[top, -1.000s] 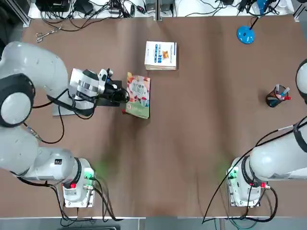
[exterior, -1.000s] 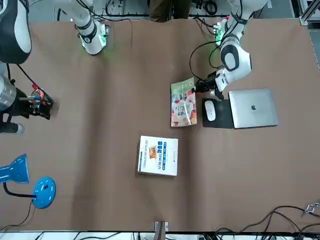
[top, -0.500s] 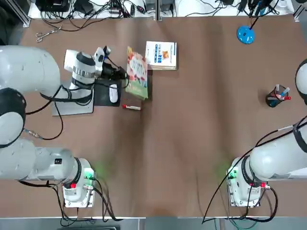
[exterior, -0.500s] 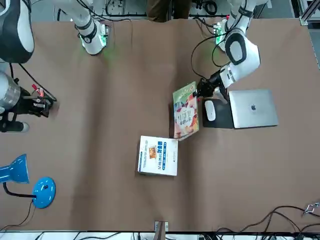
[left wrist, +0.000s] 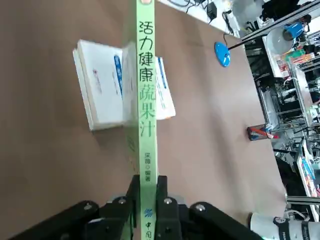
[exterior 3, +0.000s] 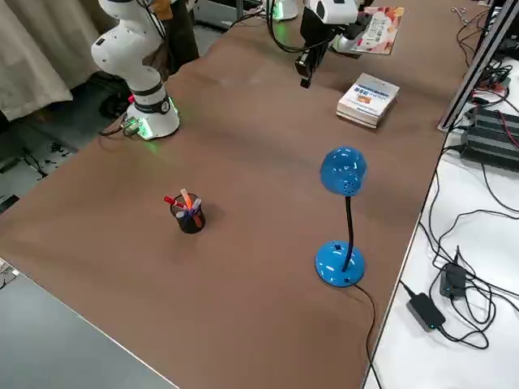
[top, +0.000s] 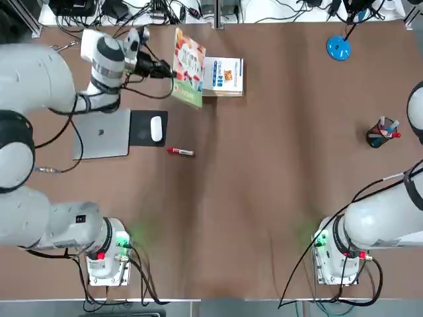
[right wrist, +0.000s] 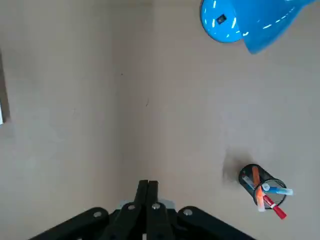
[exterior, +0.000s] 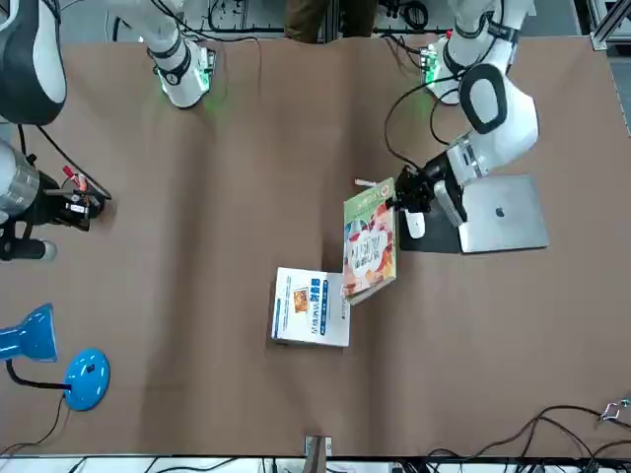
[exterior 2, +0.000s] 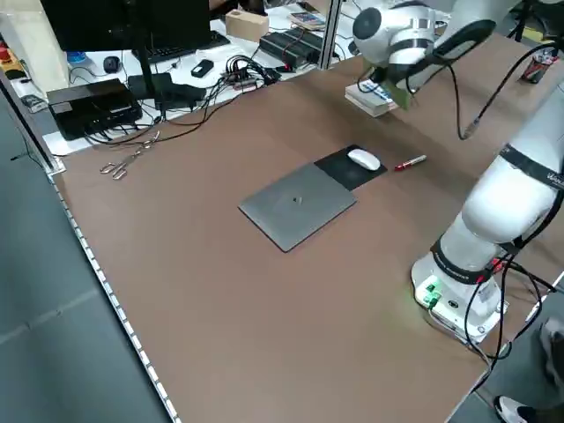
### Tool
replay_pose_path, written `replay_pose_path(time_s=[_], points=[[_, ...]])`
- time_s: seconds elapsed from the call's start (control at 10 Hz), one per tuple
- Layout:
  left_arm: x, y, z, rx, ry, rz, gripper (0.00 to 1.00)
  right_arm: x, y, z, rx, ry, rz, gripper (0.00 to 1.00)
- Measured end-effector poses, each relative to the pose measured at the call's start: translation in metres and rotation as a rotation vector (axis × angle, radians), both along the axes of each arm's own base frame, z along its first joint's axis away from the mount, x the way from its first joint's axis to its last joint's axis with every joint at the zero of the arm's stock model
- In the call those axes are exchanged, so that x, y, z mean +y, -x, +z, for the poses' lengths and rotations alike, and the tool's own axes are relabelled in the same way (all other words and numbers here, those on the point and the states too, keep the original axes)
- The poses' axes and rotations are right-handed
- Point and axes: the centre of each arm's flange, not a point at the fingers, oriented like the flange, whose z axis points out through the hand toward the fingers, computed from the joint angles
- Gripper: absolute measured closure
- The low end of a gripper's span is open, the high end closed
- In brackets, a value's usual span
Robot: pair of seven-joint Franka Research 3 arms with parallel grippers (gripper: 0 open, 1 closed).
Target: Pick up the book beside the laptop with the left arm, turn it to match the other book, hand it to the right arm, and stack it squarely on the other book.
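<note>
1. Green spine is what the left gripper (left wrist: 146,200) is pinched on: the book (top: 187,67) is clamped at one end between the two fingers (left wrist: 165,206), so that it can be carried clear of the tabletop (top: 264,172) and rotated about the wrist.
2. Held on edge and tilted, the book hangs near the far edge of the tabletop, partly over the near-left side of the other book (top: 223,76); whether the two touch cannot be told.
3. The other book lies flat by the far edge, and its orientation is presumably the one to be matched before any handover.
4. The laptop (top: 100,134) is left flat toward the left edge, with a mouse pad (top: 148,127), a mouse (top: 156,128) and a red pen (top: 180,152) just beside it.
5. The right gripper (right wrist: 148,192) is seen pressed together and empty, above bare tabletop near a pen cup (right wrist: 262,188) and a blue lamp (right wrist: 245,20), well apart from the book; a handover is judged not yet begun.
</note>
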Motion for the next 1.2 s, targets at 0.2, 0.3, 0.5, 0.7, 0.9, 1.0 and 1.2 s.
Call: replay_pose_path(time_s=[0.2,0.3,0.5,0.7,0.9,1.0,1.2], points=[[0.005,-0.04,0.006,0.027,0.036,-0.026,0.85,0.002,0.0,-0.002,0.004,-0.032,-0.005,1.0],[0.006,-0.058,0.002,0.032,0.051,-0.04,0.85,0.006,-0.002,-0.005,0.004,-0.058,-0.032,1.0],[0.003,-0.084,-0.011,0.046,0.07,-0.081,0.85,0.017,-0.012,-0.025,0.011,-0.079,-0.137,1.0],[0.003,-0.118,-0.01,0.036,0.061,-0.154,0.85,0.048,-0.022,-0.048,0.012,-0.073,-0.233,1.0],[0.0,-0.161,-0.006,-0.003,0.049,-0.266,0.85,0.081,-0.028,-0.067,0.003,-0.062,-0.344,1.0],[-0.004,-0.179,-0.01,-0.013,0.051,-0.324,0.85,0.097,-0.031,-0.075,-0.008,-0.061,-0.385,1.0],[-0.027,-0.201,-0.026,-0.038,0.078,-0.407,0.85,0.124,-0.037,-0.091,-0.032,-0.07,-0.418,1.0]])
